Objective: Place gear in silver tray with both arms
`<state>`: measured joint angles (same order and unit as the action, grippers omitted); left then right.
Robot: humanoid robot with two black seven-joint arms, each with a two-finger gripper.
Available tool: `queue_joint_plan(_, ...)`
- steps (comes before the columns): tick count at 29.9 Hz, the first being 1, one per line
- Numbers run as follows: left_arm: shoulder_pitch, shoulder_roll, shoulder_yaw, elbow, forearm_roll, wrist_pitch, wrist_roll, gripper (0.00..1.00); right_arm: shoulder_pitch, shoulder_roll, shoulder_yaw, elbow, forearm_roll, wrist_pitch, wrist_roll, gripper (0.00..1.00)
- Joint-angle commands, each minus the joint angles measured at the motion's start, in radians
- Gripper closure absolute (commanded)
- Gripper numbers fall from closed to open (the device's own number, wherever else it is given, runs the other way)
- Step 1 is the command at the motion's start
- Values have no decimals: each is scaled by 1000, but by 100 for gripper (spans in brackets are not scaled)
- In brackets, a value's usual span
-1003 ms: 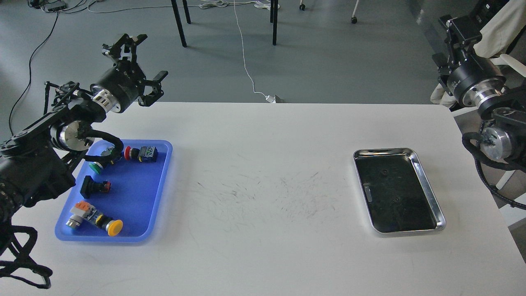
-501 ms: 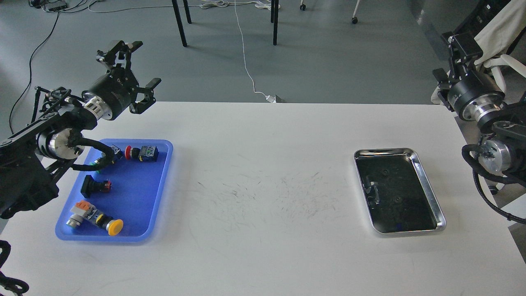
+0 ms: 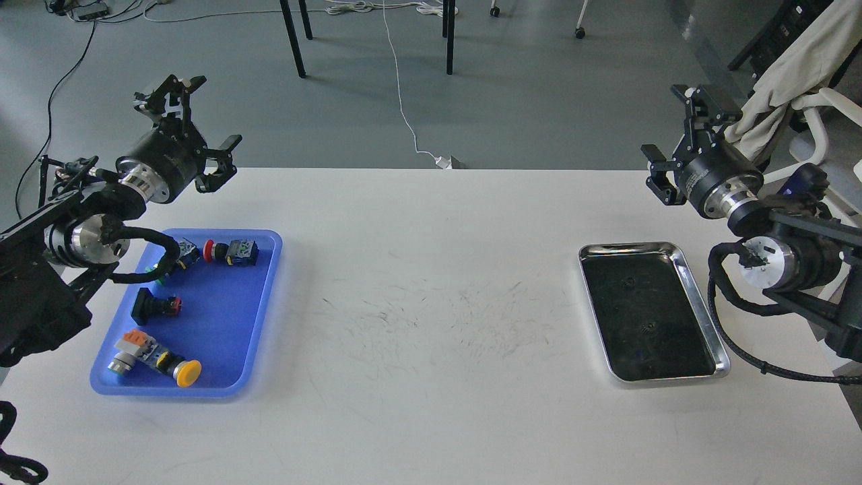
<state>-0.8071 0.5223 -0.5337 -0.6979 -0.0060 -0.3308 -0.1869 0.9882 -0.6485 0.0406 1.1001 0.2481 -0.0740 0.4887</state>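
Head view: the silver tray lies on the right of the white tabletop; the left hand hangs spread and empty above the far end of the blue tray; the right hand, also spread, hovers beyond the silver tray, gripping nothing.

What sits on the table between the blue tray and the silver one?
Nothing: head view shows only bare, scuffed tabletop between blue tray and silver tray.
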Motion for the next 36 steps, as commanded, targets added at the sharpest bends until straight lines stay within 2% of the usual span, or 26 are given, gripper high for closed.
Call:
queue_joint_plan(1, 0, 5, -12, 0, -55, -2, 144, 1, -5, 47, 15, -3, 39, 22, 0, 2)
queue_joint_plan(3, 0, 5, -14, 0, -92, 2, 194, 1, -3, 52, 2, 0, 30, 37, 0, 2)
queue_joint_plan(4, 0, 4, -14, 0, -98, 9, 196, 1, 0, 53, 1, -6, 17, 36, 0, 1)
queue_joint_plan(11, -4, 16, -19, 0, -108, 10, 196, 1, 10, 79, -37, -51, -26, 31, 0, 1)
queue_joint_plan(19, -4, 19, -25, 0, -106, 10, 196, 1, 7, 87, -5, -63, 45, 141, 0, 1)
queue_joint_plan(23, -1, 12, -25, 0, -104, 13, 190, 1, 6, 79, 50, -66, 175, 149, -82, 1)
queue_joint_plan(29, 3, 12, -26, 0, -106, 12, 173, 1, -39, 121, 182, -138, 175, 134, -82, 1)
queue_joint_plan(36, 14, 10, -77, 1, -108, 15, 173, 1, -75, 168, 283, -177, 172, 132, -82, 1)
